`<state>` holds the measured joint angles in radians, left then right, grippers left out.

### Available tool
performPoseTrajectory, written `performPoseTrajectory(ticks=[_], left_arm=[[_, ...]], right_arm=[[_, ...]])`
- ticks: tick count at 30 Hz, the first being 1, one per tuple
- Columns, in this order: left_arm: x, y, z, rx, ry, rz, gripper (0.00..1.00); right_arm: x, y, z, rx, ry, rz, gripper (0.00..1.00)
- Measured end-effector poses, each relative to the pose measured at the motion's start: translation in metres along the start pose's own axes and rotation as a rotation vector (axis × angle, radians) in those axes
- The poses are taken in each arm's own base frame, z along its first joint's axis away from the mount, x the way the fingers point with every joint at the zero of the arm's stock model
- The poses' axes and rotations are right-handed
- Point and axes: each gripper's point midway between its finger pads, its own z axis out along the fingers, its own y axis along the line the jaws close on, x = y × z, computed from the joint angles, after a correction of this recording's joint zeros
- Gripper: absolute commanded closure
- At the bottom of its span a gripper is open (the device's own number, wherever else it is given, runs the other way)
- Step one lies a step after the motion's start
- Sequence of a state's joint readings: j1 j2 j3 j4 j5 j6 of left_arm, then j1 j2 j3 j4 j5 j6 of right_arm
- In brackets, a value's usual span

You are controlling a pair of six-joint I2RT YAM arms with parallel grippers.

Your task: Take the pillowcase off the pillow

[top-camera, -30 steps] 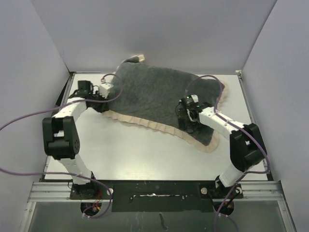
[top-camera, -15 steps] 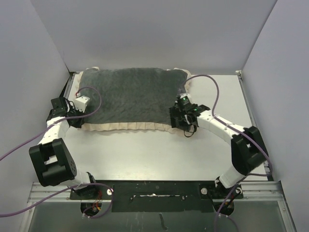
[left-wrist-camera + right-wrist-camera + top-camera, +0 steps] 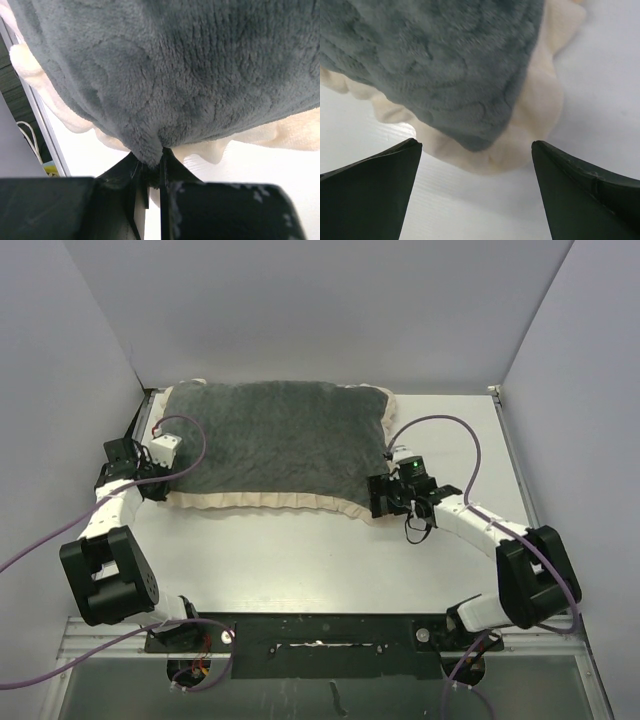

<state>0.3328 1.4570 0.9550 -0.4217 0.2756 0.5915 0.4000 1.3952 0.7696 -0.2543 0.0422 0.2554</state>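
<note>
The white counter (image 3: 300, 560) carries everything, and most of its far half is covered by the pillowcase (image 3: 270, 445). It lies flat with its dark grey plush face upward, the long side running from left to right, and it reaches close to the back wall. Its surface looks rounded and full, so the pillow is probably inside it, but no plain white cushion shows in any view, and this cannot be confirmed. By this judgement the removal is not yet done.

The two arms stand at opposite ends of the cover, which seems a sensible arrangement: one end can be held while the other end is worked.

The left claw (image 3: 151, 167) is at the left short edge. Its jaws are nearly closed and they pinch a small fold of the grey plush, which the left wrist view shows drawn into a point between the black fingers. This grip probably serves to anchor or pull that end.

The right claw (image 3: 476, 144) is at the near right corner, low over the counter. Its jaws stand wide apart and hold nothing; the corner of the cover lies just ahead, between the two dark fingertips but not touching them. It appears ready to take this corner.

The peach-beige frill (image 3: 270, 502) runs along the near edge and curls around the right corner, lying loose on the counter.
</note>
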Motion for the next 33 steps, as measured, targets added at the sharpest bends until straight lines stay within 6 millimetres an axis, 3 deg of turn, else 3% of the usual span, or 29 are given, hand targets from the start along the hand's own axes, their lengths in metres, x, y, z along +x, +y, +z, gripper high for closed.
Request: performPoseTrajectory(ticks=[8, 10, 18, 20, 26, 29, 33], left_arm=[[0.001, 0.002, 0.0, -0.01, 0.006, -0.007, 1.0], [-0.001, 0.002, -0.001, -0.013, 0.005, -0.008, 1.0], [-0.003, 0.002, -0.001, -0.023, 0.01, -0.003, 1.0], [-0.003, 0.001, -0.001, -0.024, 0.012, -0.005, 1.0], [-0.004, -0.007, -0.017, -0.003, 0.004, -0.013, 1.0], [-0.011, -0.018, -0.047, 0.009, -0.039, -0.009, 1.0], [-0.022, -0.03, -0.093, 0.024, -0.098, -0.032, 1.0]], right_arm=[[-0.002, 0.024, 0.04, -0.141, 0.018, -0.067, 0.01], [0.001, 0.026, 0.047, -0.15, 0.027, -0.075, 0.14], [-0.002, 0.037, 0.047, -0.13, -0.001, -0.158, 0.93], [-0.006, 0.042, 0.04, -0.119, -0.023, -0.179, 0.99], [-0.026, 0.057, -0.008, -0.061, -0.14, -0.242, 1.0], [-0.025, 0.062, -0.038, -0.041, -0.186, -0.257, 1.0], [-0.022, 0.055, -0.083, -0.006, -0.241, -0.226, 1.0]])
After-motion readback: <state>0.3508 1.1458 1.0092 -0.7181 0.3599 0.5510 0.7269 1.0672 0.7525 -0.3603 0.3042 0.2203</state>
